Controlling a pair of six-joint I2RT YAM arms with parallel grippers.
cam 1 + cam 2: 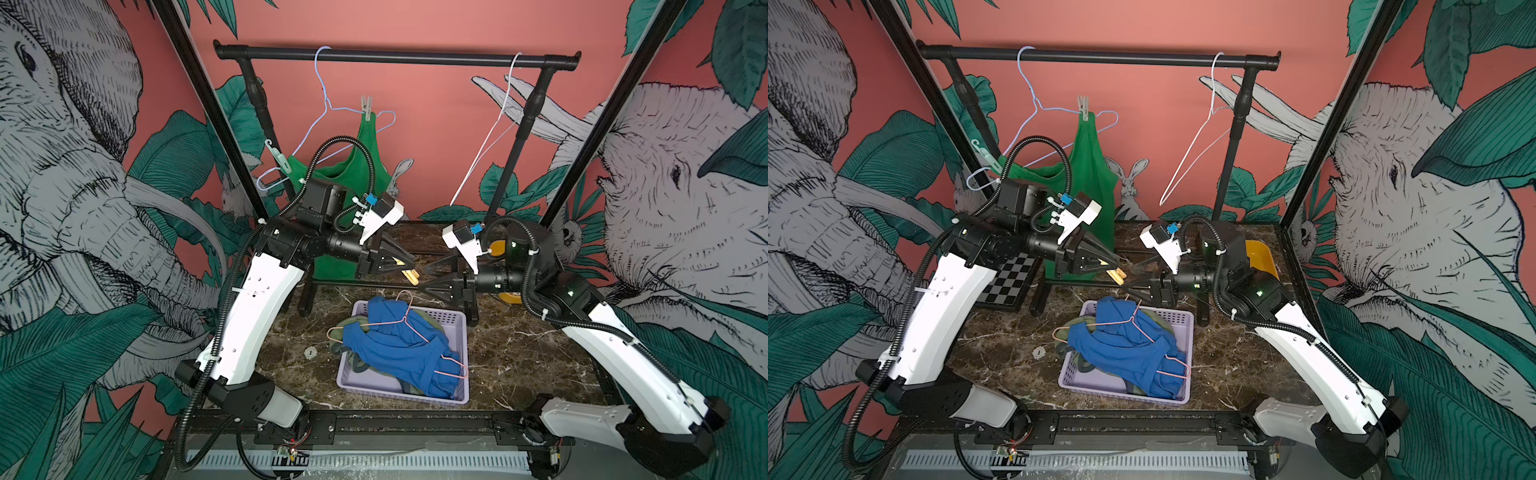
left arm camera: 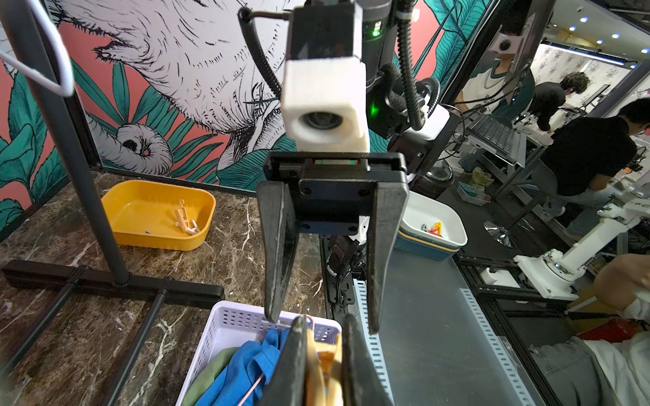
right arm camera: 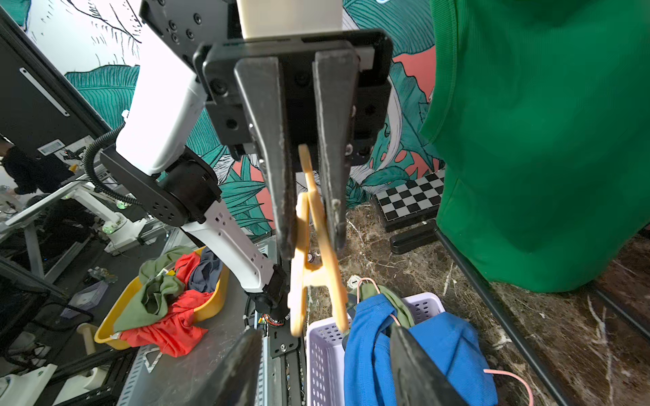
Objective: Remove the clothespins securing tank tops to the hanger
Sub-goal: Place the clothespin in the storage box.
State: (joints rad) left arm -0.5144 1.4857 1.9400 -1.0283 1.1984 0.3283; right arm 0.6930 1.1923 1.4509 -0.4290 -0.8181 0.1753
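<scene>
**Top views.** In both top views the left gripper (image 1: 405,268) is just left of frame centre. Its jaws are narrow and clamped on a yellow-orange clothespin (image 1: 410,275), whose legs stick out past the tips. The right gripper (image 1: 424,280) faces it tip to tip, jaws apart w/ the pin's legs between. I judge this is a hand-over pose, so the pin can travel to the right side.

In the upper centre the green tank top (image 1: 353,174) hangs on the blue hanger (image 1: 326,99). A grey-beige clothespin (image 1: 366,108) holds one strap, and a mint clothespin (image 1: 277,160) sits at the low left end, so two pins are not yet removed. In the lower centre the lilac basket (image 1: 459,332) keeps the blue top (image 1: 399,345) and olive top (image 1: 353,326), i.e. both are off the rail.

**Left wrist view.** At bottom centre the yellow-orange pin sits between this arm's own fingers. The right gripper fills the middle, fingers wide. At mid left a yellow tray (image 2: 158,242) has pale clothespins (image 2: 186,221) inside, approx. two but hard to count. It is probably the drop place.

**Right wrist view.** In the centre the left fingers squeeze the upper part of the pin. The rest hangs free below them, which leaves room for a second grip. Whether the held end is the handle or the mouth I cannot tell. At the bottom edge the right fingers stand well apart on either side of it.
</scene>
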